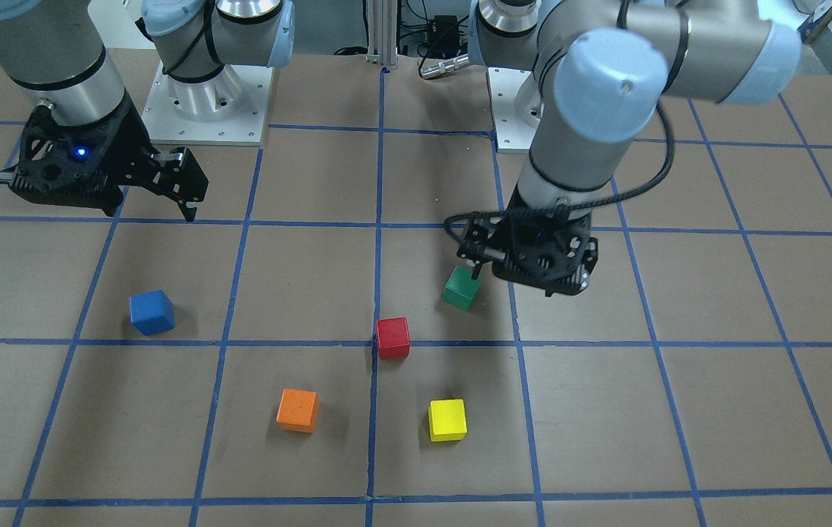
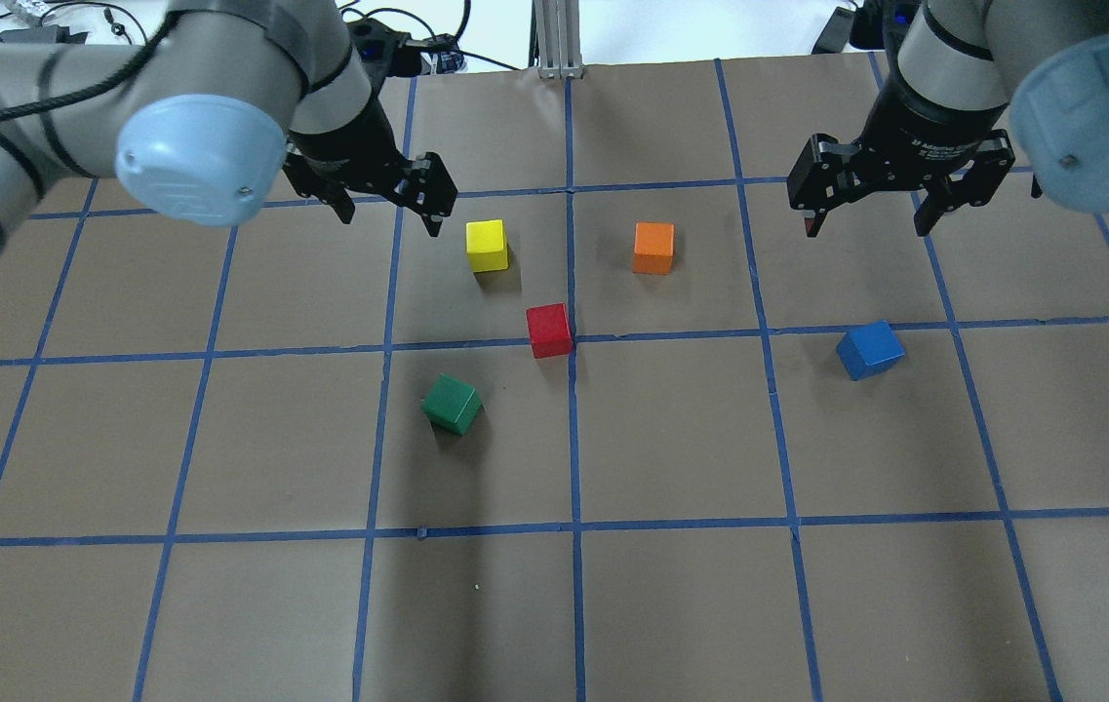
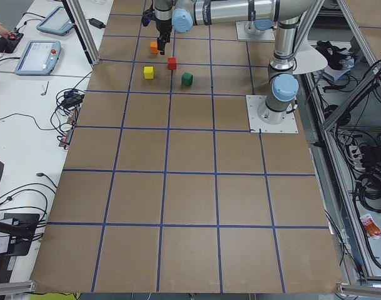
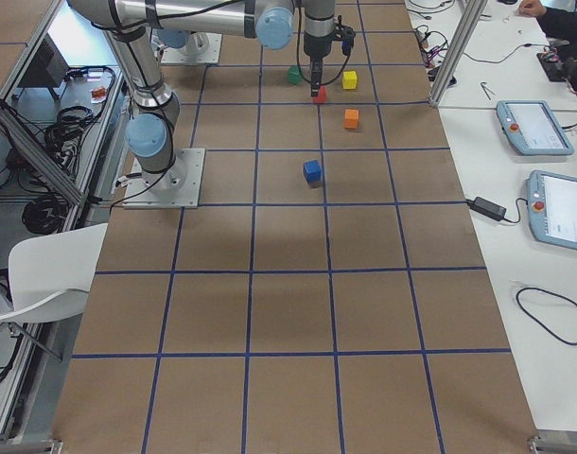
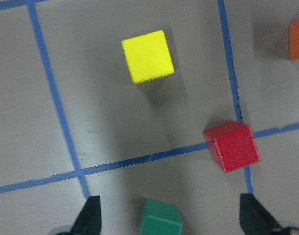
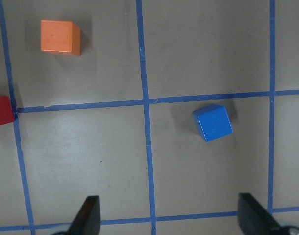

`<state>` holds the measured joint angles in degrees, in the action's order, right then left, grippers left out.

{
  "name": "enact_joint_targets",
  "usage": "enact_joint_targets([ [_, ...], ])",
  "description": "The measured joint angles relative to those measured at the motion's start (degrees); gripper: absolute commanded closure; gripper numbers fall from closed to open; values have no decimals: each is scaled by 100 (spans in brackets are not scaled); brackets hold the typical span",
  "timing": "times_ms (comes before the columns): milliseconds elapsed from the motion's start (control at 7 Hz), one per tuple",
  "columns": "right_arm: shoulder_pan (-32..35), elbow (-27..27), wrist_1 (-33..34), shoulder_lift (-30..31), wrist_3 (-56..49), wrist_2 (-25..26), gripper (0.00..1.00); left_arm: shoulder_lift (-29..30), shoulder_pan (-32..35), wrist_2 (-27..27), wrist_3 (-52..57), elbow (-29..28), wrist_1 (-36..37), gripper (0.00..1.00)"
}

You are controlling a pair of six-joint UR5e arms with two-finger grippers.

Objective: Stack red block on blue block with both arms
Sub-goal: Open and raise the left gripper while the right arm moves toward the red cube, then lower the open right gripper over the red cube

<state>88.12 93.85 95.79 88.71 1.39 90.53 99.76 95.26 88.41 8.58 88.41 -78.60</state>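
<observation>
The green block sits near-left of the red block, which lies on the bench. The blue block lies well right. Beyond red stand the yellow block and the orange block. Farther still, the left gripper and right gripper hover, fingers apart.

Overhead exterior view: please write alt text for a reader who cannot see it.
Five blocks lie apart on a gridded table: red block near centre, blue block right of it, yellow, orange and green nearby. Left gripper and right gripper hang open, empty.

Green cube — orange cube — yellow cube
</observation>
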Motion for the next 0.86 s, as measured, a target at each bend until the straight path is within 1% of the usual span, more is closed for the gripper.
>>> enact_joint_targets([
  [143, 13, 37, 141, -132, 30, -62, 0, -411, -195, 22, 127, -32, -473, 0],
  [286, 83, 50, 513, -351, 42, -131, 0, -746, -413, 55, 188, -40, -780, 0],
  [429, 262, 46, 924, -582, 64, -166, 0, -977, -600, 81, 209, -27, -910, 0],
  [857, 1116, -63, 2110, -1352, 371, -182, 0, -1150, -765, 45, 206, 19, -977, 0],
])
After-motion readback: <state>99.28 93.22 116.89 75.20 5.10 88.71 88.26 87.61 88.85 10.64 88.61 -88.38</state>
